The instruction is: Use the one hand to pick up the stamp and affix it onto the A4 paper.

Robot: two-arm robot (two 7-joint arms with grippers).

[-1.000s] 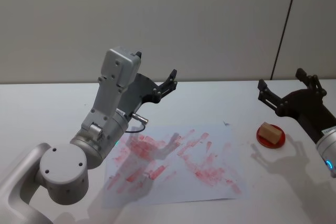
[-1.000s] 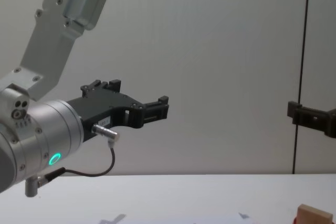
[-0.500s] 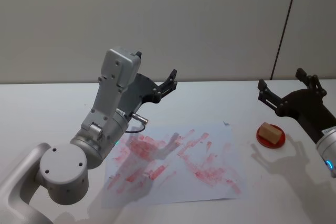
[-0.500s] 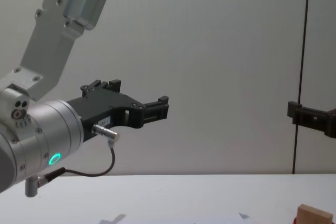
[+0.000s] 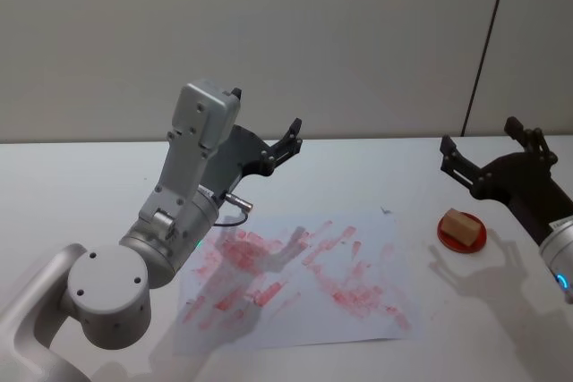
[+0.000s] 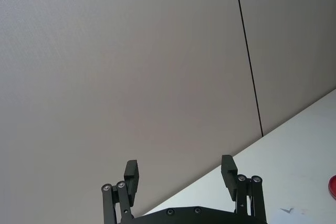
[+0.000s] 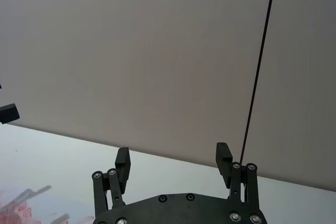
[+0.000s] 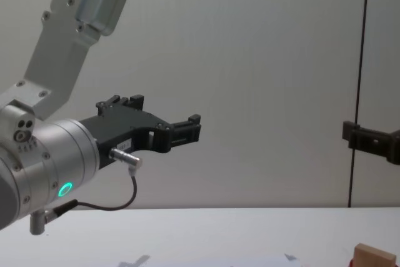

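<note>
**Q:** How many of each thing did the head view show?
**A:** Two grippers, one stamp (image 5: 460, 224), one A4 paper (image 5: 380, 225) and one round red dish (image 5: 475, 244). All were on or above a pale table (image 5: 72, 185).

**Q:** In what state was the working hand?
**A:** The right gripper (image 5: 479, 138) stood at the right edge of the frame with its two fingers spread wide. It was released and gripped nothing. It hung in the air above the table and touched neither stamp nor paper. The stamp lay just below and left of its dark body in the picture. The right wrist view showed the same spread fingers (image 7: 122, 161) with plain wall (image 7: 157, 51) between them.

**Q:** And the other arm?
**A:** The left gripper (image 5: 266, 110), left of centre, was raised above the sheet's upper left corner. It too was spread and empty.

**Q:** How did the stamp look, and where was it?
**A:** It was a small, rectangular, light-brown wooden block. It rested on the red dish at centre right, near the paper's right edge but apart from it. In the chest view its top showed at the lower right corner (image 8: 374, 256). The paper lay flat at lower centre, its white surface covered with many red prints (image 5: 345, 288).
</note>
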